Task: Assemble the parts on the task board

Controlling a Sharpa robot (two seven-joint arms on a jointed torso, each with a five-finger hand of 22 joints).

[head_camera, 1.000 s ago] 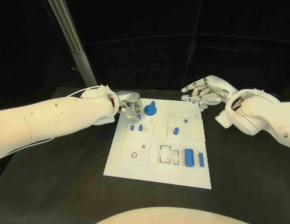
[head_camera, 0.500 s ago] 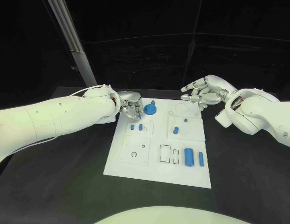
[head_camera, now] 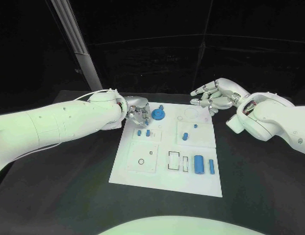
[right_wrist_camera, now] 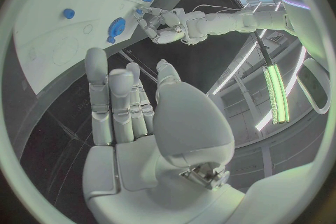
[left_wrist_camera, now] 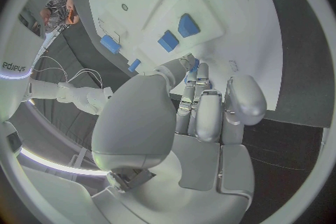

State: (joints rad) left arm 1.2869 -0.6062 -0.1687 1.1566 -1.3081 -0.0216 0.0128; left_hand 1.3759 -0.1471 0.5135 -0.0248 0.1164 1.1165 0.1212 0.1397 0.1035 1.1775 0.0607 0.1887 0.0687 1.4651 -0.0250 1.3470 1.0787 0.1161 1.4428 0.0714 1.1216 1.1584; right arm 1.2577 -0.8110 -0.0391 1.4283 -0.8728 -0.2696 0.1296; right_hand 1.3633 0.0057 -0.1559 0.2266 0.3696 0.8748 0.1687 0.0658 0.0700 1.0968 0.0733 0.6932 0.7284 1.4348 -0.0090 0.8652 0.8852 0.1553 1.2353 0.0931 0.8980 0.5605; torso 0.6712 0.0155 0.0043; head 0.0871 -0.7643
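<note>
White task board (head_camera: 168, 156) at table centre, head view: blue parts on it include a round disc part (head_camera: 158, 115) at the far edge, with the left hand (head_camera: 136, 112) just beside it, and the right hand (head_camera: 216, 96) hovering off the far right corner, fingers apart and holding nothing. Left wrist view: left hand (left_wrist_camera: 203, 112) with fingers together reaching over the board's edge (whether it grips anything cannot be told). Right wrist view: right hand (right_wrist_camera: 129, 106) half curled and empty, the disc part (right_wrist_camera: 116, 28) near the left hand; the grasp likely wants fingers square on the small blue peg before lifting.
</note>
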